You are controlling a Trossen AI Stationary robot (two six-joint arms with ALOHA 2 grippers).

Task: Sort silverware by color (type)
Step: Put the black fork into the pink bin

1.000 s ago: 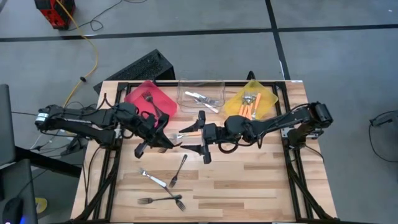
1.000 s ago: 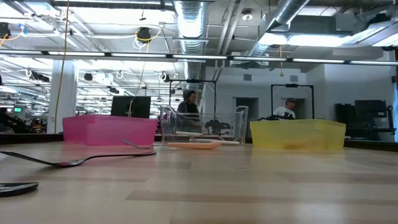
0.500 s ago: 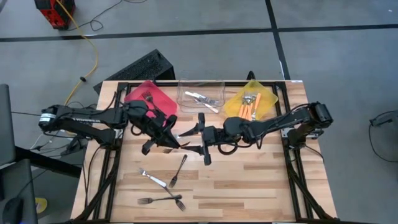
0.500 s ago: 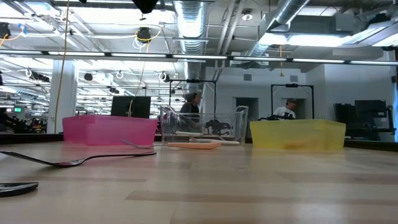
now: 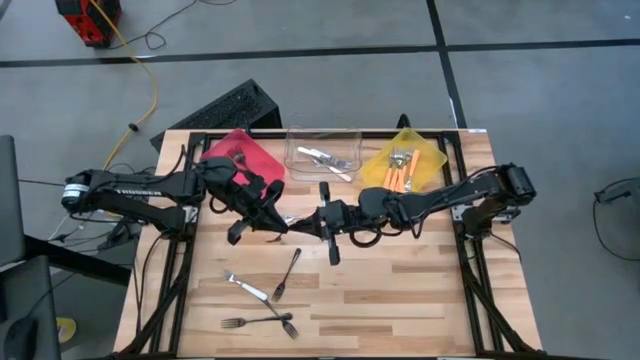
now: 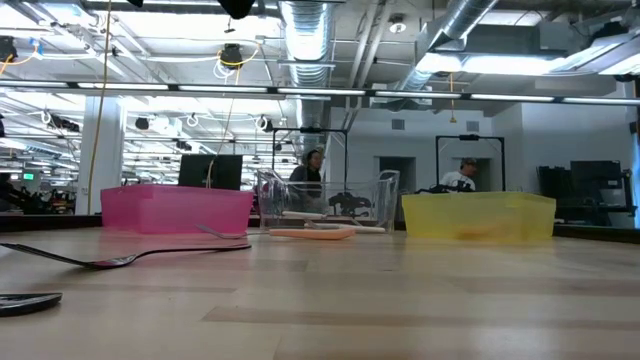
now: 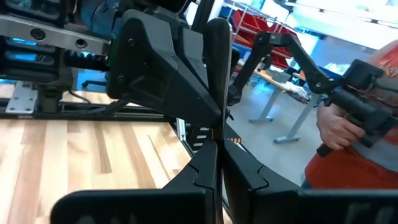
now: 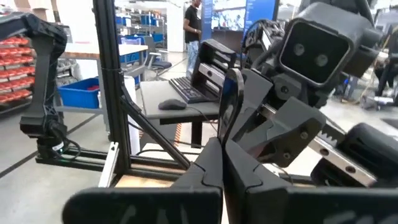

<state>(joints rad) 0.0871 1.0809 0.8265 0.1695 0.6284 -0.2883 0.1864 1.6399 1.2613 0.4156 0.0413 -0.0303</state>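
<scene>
Above the table's middle my two grippers meet tip to tip, both level. My left gripper [image 5: 284, 222] comes from the table's left and is shut on a fork [image 5: 296, 221]. My right gripper [image 5: 312, 222] comes from the right and is shut on the same fork. Only a light sliver of a fork lying on the table shows between them from above, and a bit of orange [image 7: 234, 140] shows beside the fingers in the left wrist view. Loose forks lie on the near left of the table: a dark one [image 5: 286, 273], a silver one [image 5: 247, 288] and a crossed dark pair [image 5: 262, 322]. My left gripper pinches the fork between its two shut fingers [image 7: 208, 165], level, from the table's left. The fingers hide which part of the fork they have. The fork is lifted clear of the table. My right gripper pinches the fork's other end between its shut fingers [image 8: 214, 165], level, from the table's right, straight opposite the left gripper. Its own fingers cover the place of contact.
Along the far edge stand a red bin [image 5: 240, 158] with a dark fork, a clear bin [image 5: 322, 152] with silver forks and a yellow bin [image 5: 404, 165] with orange-handled forks. An orange-handled piece [image 6: 310, 233] lies on the table before the clear bin.
My right gripper has shut its wide-open fingers on the fork and has stayed in place. My left gripper, shut throughout, has carried the fork a little toward the table's right, into the right gripper.
</scene>
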